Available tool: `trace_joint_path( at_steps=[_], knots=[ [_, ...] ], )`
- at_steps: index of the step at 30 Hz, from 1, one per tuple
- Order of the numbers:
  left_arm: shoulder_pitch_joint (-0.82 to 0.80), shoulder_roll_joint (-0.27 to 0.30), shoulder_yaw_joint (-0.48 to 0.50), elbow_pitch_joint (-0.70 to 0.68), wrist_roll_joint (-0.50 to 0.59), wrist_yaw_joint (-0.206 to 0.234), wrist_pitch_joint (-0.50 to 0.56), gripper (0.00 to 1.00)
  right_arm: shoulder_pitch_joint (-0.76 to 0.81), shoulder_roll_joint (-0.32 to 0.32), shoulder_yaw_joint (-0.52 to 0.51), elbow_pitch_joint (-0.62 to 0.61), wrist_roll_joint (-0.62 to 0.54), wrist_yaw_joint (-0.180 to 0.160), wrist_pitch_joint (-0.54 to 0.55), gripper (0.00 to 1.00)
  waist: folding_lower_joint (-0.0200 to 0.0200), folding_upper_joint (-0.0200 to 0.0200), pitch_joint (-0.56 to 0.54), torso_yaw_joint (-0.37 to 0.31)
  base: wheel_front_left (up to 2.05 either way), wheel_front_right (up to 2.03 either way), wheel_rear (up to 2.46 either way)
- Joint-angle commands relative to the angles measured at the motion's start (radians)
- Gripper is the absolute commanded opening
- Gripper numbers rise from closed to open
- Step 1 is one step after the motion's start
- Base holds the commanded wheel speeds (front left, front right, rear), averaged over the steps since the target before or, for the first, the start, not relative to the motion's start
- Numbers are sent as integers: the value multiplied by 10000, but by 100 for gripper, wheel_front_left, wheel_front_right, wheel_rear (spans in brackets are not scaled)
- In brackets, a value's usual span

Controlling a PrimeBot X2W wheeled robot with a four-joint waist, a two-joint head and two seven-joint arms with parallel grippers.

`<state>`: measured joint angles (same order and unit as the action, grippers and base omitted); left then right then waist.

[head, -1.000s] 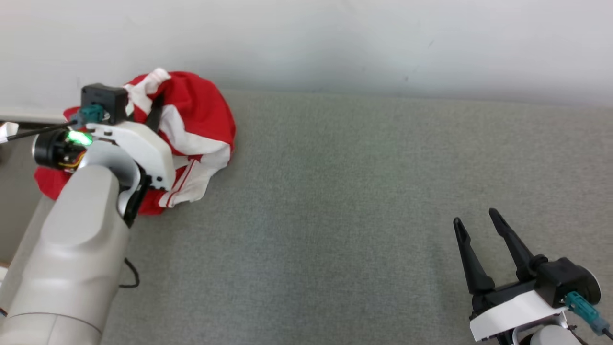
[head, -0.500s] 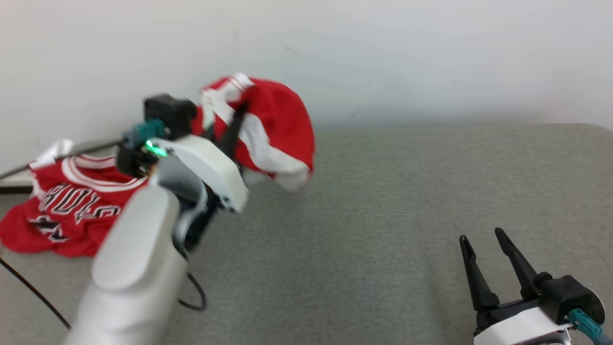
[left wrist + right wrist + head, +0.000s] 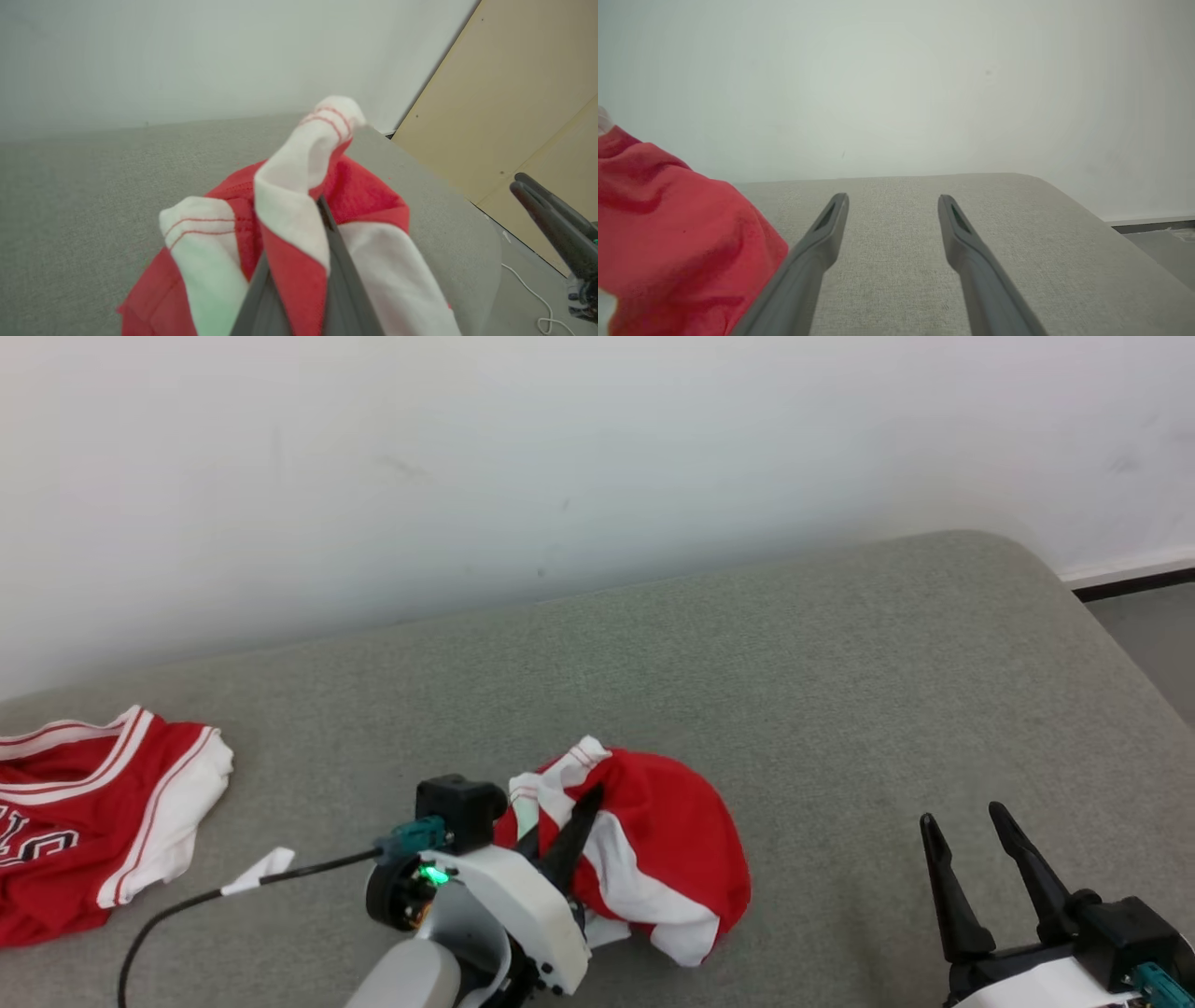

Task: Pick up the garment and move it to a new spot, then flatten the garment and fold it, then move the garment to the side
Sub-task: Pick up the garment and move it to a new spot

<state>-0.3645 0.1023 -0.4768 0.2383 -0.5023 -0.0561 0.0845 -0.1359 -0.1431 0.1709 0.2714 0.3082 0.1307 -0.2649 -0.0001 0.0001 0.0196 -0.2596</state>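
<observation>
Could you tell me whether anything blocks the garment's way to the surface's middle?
Nothing visible does. The left gripper holds the garment, bare surface around it; the other jersey lies far left, the right gripper well right.

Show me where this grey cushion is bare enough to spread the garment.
Widest bare stretch: behind the held garment and the open right gripper, back to the wall. A narrower gap lies between garment and the other jersey, crossed by a cable. The left end is crowded.
</observation>
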Motion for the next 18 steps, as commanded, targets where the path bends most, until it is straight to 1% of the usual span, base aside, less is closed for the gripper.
trace_joint_path(
  at_steps=[1, 5, 6, 8, 11, 12, 14, 15, 16, 18],
  knots=[
    [198, -18, 12, 317, 23, 134, -247, 0, 194, -42, -140, -22, -13, 1, 8, 100, 1, -1, 55, -200, 0, 0, 0],
    [170, 2, -47, 1355, 457, 370, -845, 0, 342, 39, -271, -36, -23, 1, 8, 100, 1, -1, 136, -313, 0, 0, 0],
    [170, 2, -47, 1355, 457, 370, -845, 0, 342, 39, -271, -36, -23, 1, 8, 100, 1, -1, 136, -313, 0, 0, 0],
    [67, -8, -41, 2058, 509, 461, -1220, 0, 363, 84, -291, -24, -33, 1, 8, 100, 1, -1, 190, -350, 0, 0, 0],
    [-208, 58, -111, 3203, 934, 585, -1970, 0, 323, 165, -260, 57, -69, 1, 8, 100, 1, -1, 265, -393, 0, 0, 0],
    [-288, 49, -128, 3552, 1048, 649, -2254, 5, 304, 194, -241, 90, -79, 1, 8, 100, 1, -1, 280, -401, 0, 0, 0],
    [-433, -14, -118, 4214, 1097, 725, -2783, 38, 287, 232, -207, 159, -83, 1, 8, 100, 1, -1, 299, -394, 0, 0, 0],
    [-530, -43, -120, 4465, 1192, 764, -2981, 71, 289, 248, -201, 198, -84, 1, 8, 100, 1, -1, 298, -377, 0, 0, 0],
    [-615, -57, -137, 4683, 1263, 785, -3150, 100, 296, 263, -202, 229, -93, 1, 8, 100, 1, -1, 297, -355, 0, 0, 0],
    [-698, -102, -66, 4995, 1307, 848, -3357, 100, 339, 279, -241, 268, -103, 1, 8, 100, 1, -1, 291, -273, 0, 0, 0]
  ],
)
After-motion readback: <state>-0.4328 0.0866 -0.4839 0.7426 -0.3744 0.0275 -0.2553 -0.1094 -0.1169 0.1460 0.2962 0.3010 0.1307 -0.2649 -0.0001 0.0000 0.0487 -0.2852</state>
